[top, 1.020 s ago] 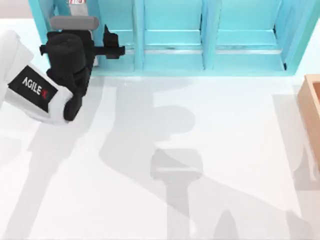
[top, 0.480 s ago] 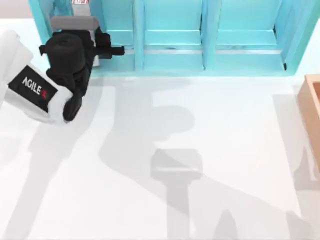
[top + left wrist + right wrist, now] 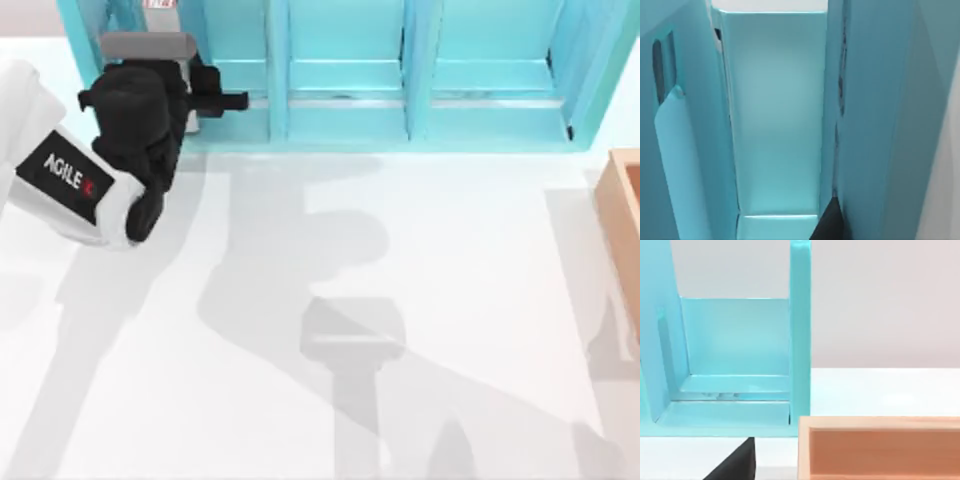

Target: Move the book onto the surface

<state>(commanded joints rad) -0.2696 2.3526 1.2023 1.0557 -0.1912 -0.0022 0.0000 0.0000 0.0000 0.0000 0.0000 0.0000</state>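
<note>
Book [image 3: 158, 4] stands in the shelf's [image 3: 345, 90] left compartment, not yet on the table [image 3: 400, 300]; left tool [image 3: 215, 98] reaches in, grip state unclear.

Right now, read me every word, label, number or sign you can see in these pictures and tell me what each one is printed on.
"AGILEX": white letters with a red mark at the end, on the black panel of the left arm, whose left claw reaches into the turquoise shelf unit at the table's far edge.
A small red and white mark at the top view's upper edge, above the left arm: too small to read.
No other text on the shelf unit, the white tabletop or the wooden box.
</note>
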